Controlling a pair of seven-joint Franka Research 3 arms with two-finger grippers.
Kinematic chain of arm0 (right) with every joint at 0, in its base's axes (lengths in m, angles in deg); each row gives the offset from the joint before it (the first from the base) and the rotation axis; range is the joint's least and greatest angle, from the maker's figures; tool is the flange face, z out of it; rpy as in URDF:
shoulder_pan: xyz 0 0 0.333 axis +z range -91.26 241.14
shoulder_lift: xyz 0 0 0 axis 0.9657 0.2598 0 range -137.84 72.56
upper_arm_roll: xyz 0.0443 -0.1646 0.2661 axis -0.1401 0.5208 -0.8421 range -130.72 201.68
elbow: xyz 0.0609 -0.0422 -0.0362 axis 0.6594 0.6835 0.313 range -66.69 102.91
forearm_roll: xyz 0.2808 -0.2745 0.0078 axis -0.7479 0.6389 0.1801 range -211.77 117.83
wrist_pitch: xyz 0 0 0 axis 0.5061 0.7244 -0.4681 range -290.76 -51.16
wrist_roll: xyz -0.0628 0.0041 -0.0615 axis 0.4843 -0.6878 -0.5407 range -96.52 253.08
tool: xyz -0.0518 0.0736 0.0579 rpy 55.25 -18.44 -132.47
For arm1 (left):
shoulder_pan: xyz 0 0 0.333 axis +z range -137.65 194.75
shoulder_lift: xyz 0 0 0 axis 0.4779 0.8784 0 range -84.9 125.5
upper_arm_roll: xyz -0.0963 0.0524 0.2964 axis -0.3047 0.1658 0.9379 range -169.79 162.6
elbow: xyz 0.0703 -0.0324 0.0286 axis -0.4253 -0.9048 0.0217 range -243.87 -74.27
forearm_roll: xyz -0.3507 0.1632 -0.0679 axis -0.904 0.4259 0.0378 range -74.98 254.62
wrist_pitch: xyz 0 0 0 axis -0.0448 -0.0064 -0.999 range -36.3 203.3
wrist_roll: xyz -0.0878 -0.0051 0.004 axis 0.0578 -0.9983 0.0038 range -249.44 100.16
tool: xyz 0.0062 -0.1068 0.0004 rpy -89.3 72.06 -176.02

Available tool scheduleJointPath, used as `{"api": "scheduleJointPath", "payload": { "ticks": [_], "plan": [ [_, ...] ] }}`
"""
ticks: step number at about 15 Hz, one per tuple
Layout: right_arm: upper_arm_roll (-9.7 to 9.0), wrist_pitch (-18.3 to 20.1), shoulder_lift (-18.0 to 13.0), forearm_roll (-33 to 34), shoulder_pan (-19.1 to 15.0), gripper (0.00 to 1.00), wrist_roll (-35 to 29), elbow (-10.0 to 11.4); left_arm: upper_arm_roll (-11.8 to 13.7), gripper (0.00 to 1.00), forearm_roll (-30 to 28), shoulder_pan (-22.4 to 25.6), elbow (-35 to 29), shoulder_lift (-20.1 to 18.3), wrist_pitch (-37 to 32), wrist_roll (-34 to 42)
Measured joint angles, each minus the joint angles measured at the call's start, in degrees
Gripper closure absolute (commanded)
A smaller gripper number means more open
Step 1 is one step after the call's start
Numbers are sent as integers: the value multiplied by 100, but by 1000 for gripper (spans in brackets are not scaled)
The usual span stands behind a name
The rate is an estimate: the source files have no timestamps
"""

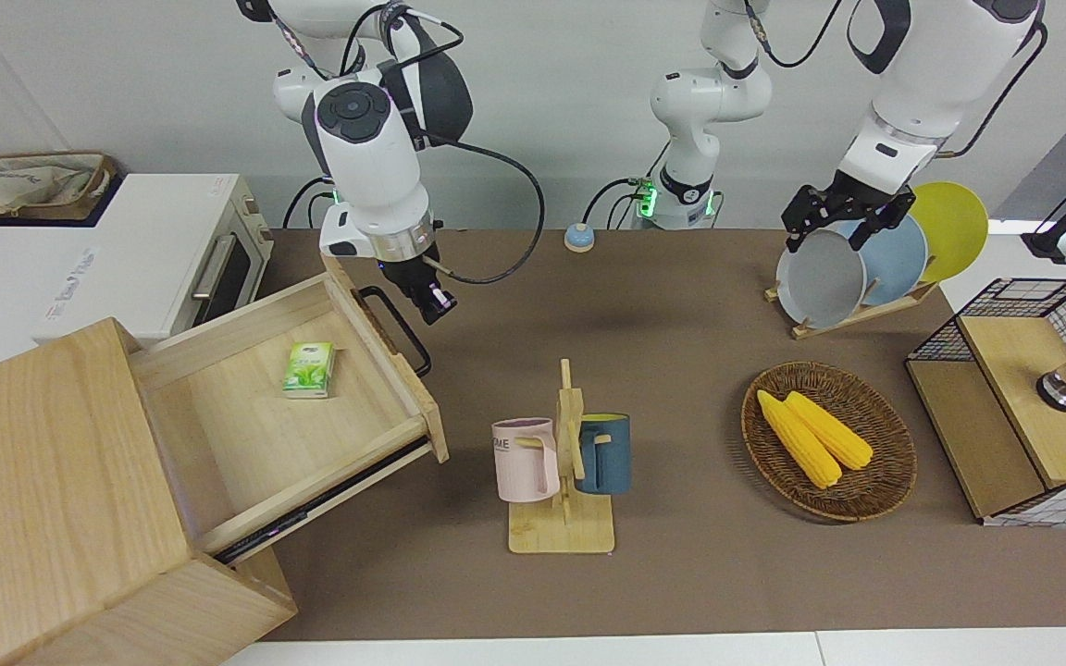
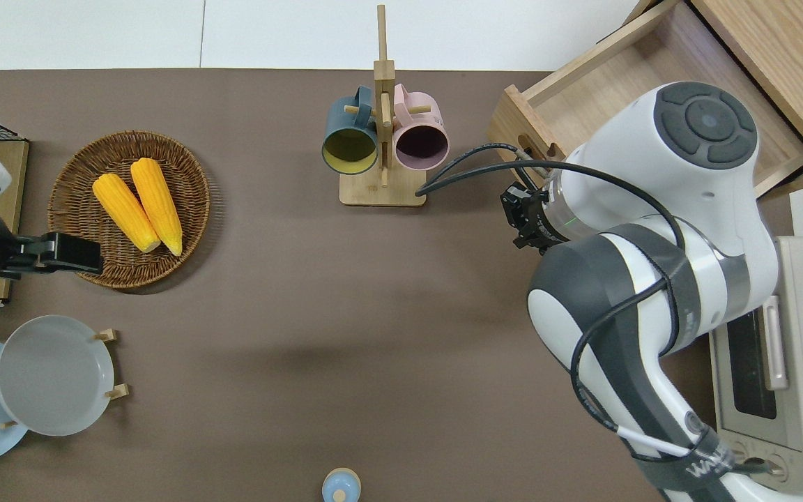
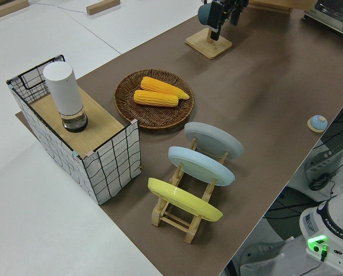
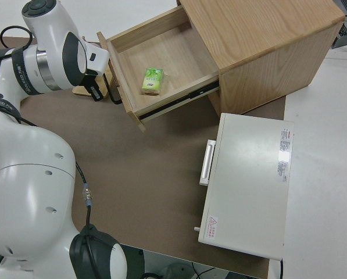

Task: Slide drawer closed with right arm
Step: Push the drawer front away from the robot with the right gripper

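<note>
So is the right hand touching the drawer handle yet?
Cannot tell. The front view shows the right hand right beside the drawer handle, but no view plainly shows contact or gap.

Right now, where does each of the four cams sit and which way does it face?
Front: across the table, facing the robots; both arms, right gripper at the open drawer.
Overhead: straight down; right arm, left gripper at the basket edge.
Left side: raised at the left arm's end, along the table; plate rack, the left arm's base and a gripper.
Right side: above the right arm; drawer, toaster oven.
Shared: front and right side both show the green packet in the drawer.
</note>
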Motion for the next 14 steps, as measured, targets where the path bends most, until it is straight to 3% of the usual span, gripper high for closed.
{"api": "scheduleJointPath", "payload": {
  "ticks": [6, 14],
  "plan": [
    [-487, 1, 40, 16, -16, 1000, -409, -65, 0, 5, 0, 0, 0, 0, 0, 0],
    [-491, 1, 45, 417, -285, 1000, -319, -84, 0, 5, 0, 0, 0, 0, 0, 0]
  ]
}}
